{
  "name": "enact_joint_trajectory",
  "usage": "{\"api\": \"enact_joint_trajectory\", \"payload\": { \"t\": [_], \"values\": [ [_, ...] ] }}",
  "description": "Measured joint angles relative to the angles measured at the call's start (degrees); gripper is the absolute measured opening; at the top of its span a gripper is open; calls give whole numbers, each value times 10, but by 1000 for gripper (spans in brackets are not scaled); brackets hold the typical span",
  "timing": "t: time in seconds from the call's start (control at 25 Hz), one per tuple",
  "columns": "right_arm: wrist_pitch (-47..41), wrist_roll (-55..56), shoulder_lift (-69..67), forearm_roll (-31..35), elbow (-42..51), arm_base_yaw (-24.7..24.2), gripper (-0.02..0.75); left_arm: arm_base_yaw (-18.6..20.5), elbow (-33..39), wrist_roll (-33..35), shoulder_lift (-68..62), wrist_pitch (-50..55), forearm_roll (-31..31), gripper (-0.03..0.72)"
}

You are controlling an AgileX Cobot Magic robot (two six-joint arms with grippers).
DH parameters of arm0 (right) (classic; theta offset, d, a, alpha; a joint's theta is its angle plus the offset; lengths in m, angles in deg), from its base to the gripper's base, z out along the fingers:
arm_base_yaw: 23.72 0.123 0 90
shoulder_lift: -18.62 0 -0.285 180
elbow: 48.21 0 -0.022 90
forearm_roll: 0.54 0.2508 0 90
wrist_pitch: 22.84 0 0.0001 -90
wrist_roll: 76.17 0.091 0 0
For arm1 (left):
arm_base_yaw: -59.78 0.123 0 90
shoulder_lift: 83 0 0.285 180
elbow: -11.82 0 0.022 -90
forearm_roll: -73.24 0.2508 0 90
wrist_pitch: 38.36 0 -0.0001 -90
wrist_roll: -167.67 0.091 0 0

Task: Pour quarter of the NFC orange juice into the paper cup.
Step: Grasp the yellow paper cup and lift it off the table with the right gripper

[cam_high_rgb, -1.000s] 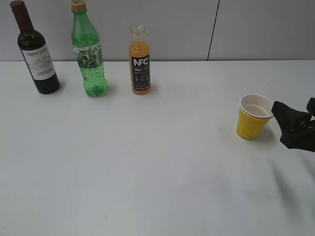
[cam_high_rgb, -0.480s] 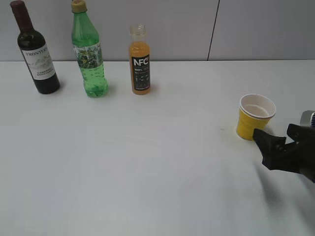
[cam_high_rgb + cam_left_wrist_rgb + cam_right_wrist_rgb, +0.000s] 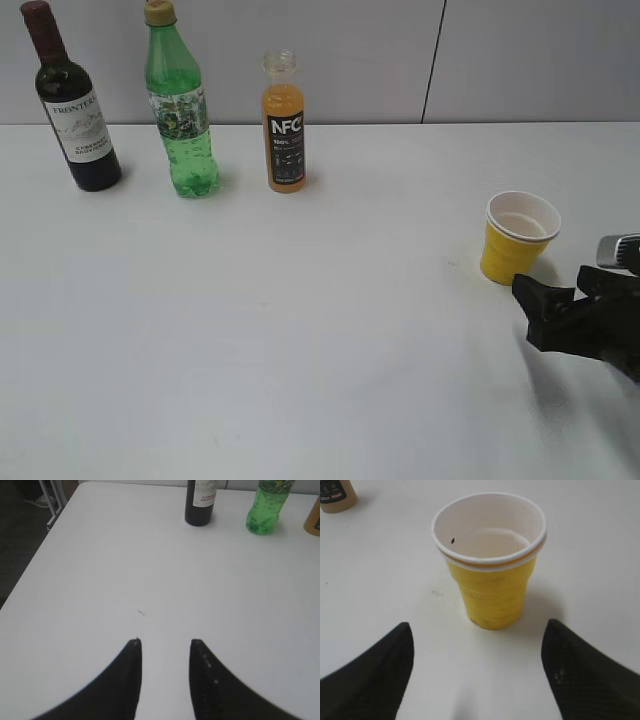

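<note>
The right gripper [image 3: 477, 672], fingers wide, faces the cup [image 3: 518, 237] at table's 3 o'clock; the juice [image 3: 284, 124] stands untouched at 12. Step: securing the cup. Next, close around it. The left gripper [image 3: 164, 652] hovers, narrowly parted.

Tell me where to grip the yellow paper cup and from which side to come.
Grip the paper cup around its yellow side wall, below the white rim, coming in level from the near side where the right gripper already faces it, open wide. It stands upright and tapers downward, so a mid-to-upper wall hold probably seats best. Squeeze lightly; thin paper likely crumples.
</note>
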State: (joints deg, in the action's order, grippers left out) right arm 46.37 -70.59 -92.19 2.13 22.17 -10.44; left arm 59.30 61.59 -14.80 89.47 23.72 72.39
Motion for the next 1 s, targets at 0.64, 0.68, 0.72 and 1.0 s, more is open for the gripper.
{"api": "enact_joint_trajectory", "payload": {
  "t": [0.64,0.68,0.72,1.0],
  "values": [
    [1,3,-103,-6,-76,0,675,0,0,0,0,0,0,238],
    [1,7,-108,-6,-82,0,675,0,0,0,0,0,0,238],
    [1,11,-113,-6,-88,0,675,0,0,0,0,0,0,239],
    [2,37,-151,10,-124,0,675,0,0,0,0,0,0,239]
  ]
}}
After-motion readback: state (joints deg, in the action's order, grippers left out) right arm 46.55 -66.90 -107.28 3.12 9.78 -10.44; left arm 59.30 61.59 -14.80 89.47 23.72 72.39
